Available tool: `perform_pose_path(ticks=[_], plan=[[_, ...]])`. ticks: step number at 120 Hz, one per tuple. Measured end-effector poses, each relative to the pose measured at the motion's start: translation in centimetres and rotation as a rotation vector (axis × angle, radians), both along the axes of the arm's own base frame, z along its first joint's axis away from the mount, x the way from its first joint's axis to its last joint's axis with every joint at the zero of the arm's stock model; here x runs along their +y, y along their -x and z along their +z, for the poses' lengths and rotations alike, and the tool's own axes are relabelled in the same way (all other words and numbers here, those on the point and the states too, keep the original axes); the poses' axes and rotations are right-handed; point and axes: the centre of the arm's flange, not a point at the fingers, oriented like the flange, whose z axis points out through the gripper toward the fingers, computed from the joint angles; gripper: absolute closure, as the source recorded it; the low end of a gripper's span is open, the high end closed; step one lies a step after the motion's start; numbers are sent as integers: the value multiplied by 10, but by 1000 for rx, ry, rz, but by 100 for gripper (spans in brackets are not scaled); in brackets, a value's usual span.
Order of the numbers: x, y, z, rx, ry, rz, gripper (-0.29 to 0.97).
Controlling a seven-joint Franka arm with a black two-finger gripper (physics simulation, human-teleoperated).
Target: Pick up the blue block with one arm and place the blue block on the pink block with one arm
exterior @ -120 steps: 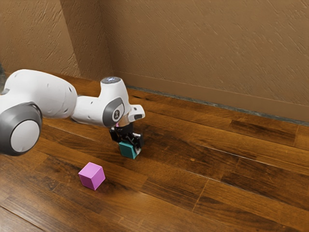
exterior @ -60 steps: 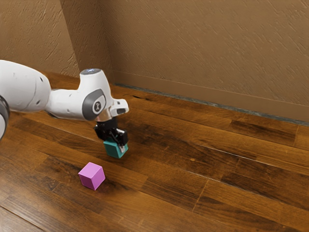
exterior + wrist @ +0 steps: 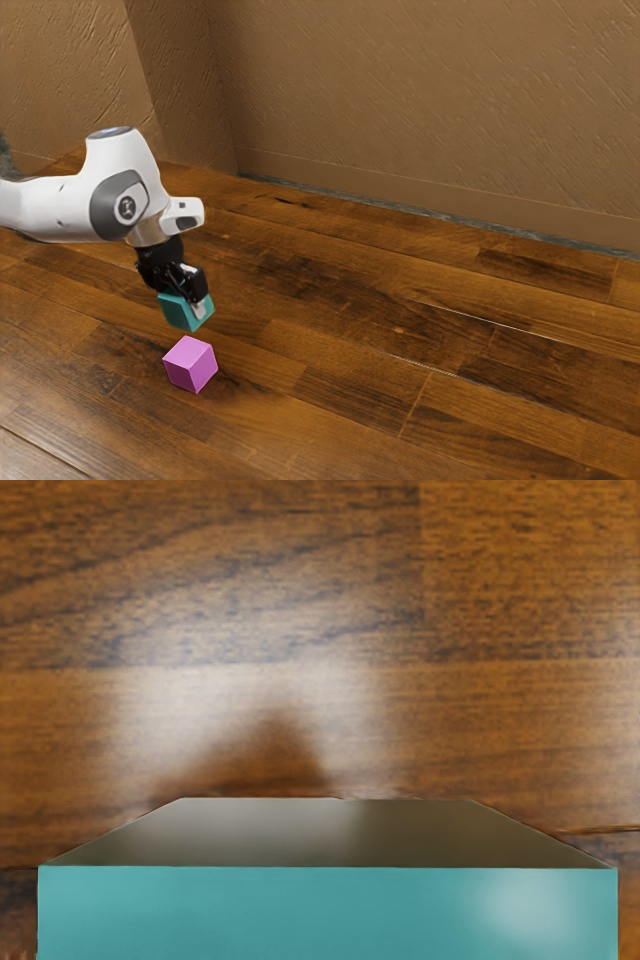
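Above the wooden floor (image 3: 420, 330), the jaws grip the blue block (image 3: 185, 312) by two sides, holding it aloft near the pink block (image 3: 190, 364) for stacking clearance.

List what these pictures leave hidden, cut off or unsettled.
1. Top of the blue block: exterior view, covered by the gripper shut on it.
2. Blue block's lower part: wrist view, cut off by the picture's lower edge.
3. Base of the arm: exterior view, cut off by the left edge.
4. Whether the blue block hangs straight over the pink block: the exterior view's slant leaves depth unsettled.
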Motion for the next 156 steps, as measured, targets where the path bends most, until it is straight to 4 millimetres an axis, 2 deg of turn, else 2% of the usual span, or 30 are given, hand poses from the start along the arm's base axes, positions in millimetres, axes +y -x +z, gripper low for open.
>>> perform_pose_path(ticks=[16,42,68,89,108,134,149,156], plan=[[6,20,-5,26,9,-12,30],[-17,27,-13,48,14,-82,30],[-5,33,-16,57,19,-74,29],[-6,32,-19,62,22,-85,15],[-4,32,-18,59,20,-91,7],[0,15,11,-5,-9,-115,2],[-1,-8,51,-89,-42,-141,1],[-8,-23,82,-148,-72,-172,1]])
